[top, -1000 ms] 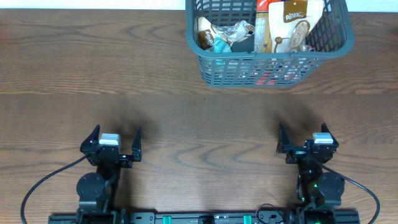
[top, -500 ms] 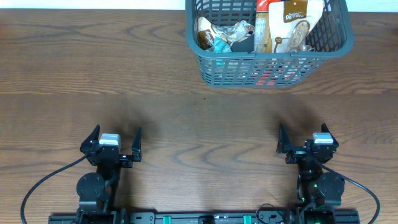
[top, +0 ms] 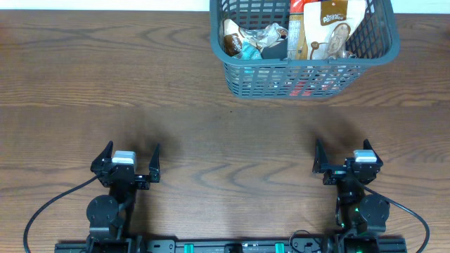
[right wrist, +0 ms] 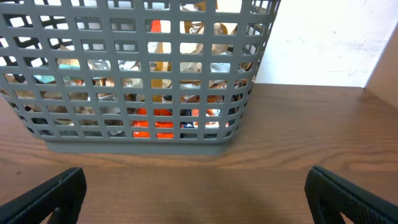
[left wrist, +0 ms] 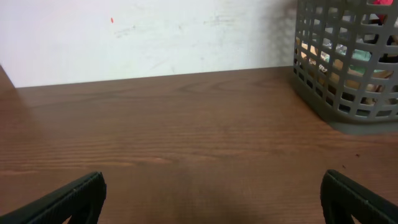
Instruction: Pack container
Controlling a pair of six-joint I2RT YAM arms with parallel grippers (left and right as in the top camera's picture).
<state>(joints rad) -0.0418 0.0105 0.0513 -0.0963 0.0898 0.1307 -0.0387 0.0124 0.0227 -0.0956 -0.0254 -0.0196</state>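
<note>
The container (top: 305, 79) is a dark grey-blue slatted basket at the far edge of the table, right of centre. It holds several snack packets (top: 332, 24). It also shows in the right wrist view (right wrist: 134, 144) straight ahead, and at the right edge of the left wrist view (left wrist: 348, 112). My left gripper (top: 132, 160) is open and empty near the front left of the table, far from the container. My right gripper (top: 340, 153) is open and empty near the front right, in line with the container. Both show open in the wrist views, left gripper (left wrist: 211, 199) and right gripper (right wrist: 196, 196).
Brown wooden table (top: 211, 119) lies between the grippers and the container. A white wall (left wrist: 149, 37) stands behind the table's far edge. Black cables (top: 49, 204) run by the arm bases at the front edge.
</note>
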